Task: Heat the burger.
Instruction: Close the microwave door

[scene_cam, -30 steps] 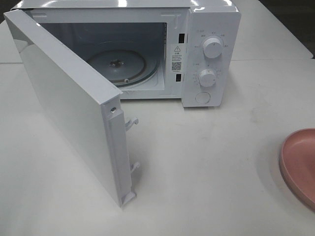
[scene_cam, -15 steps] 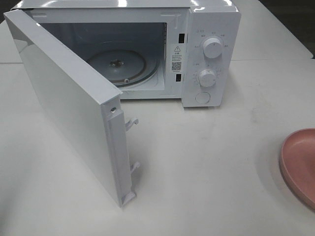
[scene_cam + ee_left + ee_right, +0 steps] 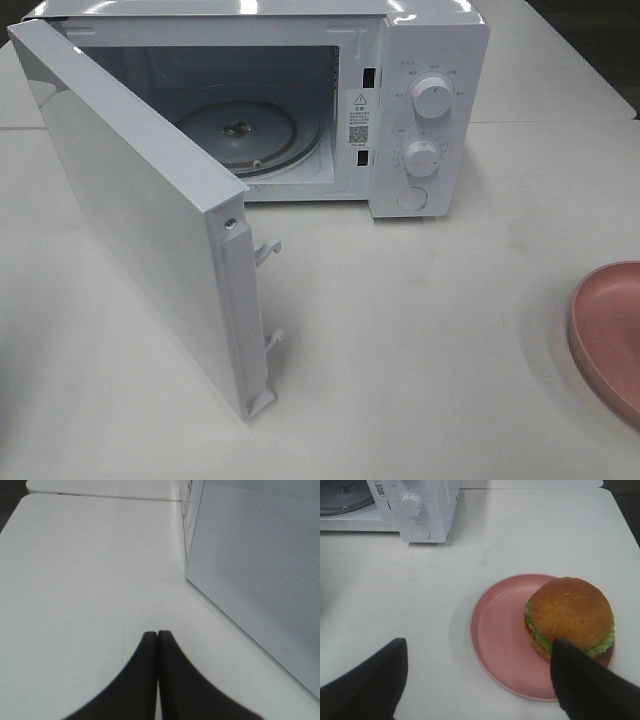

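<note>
The burger point(image 3: 568, 612), with a glossy brown bun and green lettuce at its edge, sits on the right side of a pink plate point(image 3: 497, 630) in the right wrist view. My right gripper point(image 3: 478, 642) is open above the plate's near side. One finger is beside the burger and the other is over bare table. My left gripper point(image 3: 158, 633) is shut on nothing, low over the white table beside the open microwave door point(image 3: 260, 580). The exterior high view shows neither gripper nor the burger, only the plate's edge point(image 3: 600, 320) at the right border.
The white microwave point(image 3: 430, 110) stands at the back with its door point(image 3: 140, 210) swung wide towards the front left. Its glass turntable point(image 3: 240, 130) is bare. Two knobs and a button are on its right panel. White table lies between microwave and plate.
My left gripper has shut. Nothing has moved in the exterior high view.
</note>
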You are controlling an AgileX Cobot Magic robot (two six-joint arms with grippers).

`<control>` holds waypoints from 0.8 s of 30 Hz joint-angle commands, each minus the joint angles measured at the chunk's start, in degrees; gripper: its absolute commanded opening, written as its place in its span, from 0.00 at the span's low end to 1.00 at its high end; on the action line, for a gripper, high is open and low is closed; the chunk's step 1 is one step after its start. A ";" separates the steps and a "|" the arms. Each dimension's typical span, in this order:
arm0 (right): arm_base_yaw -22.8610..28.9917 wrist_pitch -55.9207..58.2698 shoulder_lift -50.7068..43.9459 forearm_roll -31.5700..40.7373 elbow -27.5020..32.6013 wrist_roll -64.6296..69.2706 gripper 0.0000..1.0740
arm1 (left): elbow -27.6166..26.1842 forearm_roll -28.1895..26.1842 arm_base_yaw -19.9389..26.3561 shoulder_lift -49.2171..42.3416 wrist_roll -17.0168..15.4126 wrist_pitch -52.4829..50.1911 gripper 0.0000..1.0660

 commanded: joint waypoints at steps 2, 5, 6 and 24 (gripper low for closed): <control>-0.29 -0.40 -1.49 -0.11 0.23 -0.63 0.70 | 1.60 -0.97 0.00 3.04 1.72 -10.83 0.00; -0.29 -0.40 -1.49 -0.11 0.23 -0.63 0.70 | 1.83 -0.97 -0.17 5.21 1.49 -14.38 0.00; -0.29 -0.40 -1.49 -0.11 0.23 -0.63 0.70 | 1.83 -0.97 -0.17 5.21 1.49 -14.38 0.00; -0.29 -0.40 -1.49 -0.11 0.23 -0.63 0.70 | 1.83 2.92 -21.89 27.04 -3.15 -37.87 0.00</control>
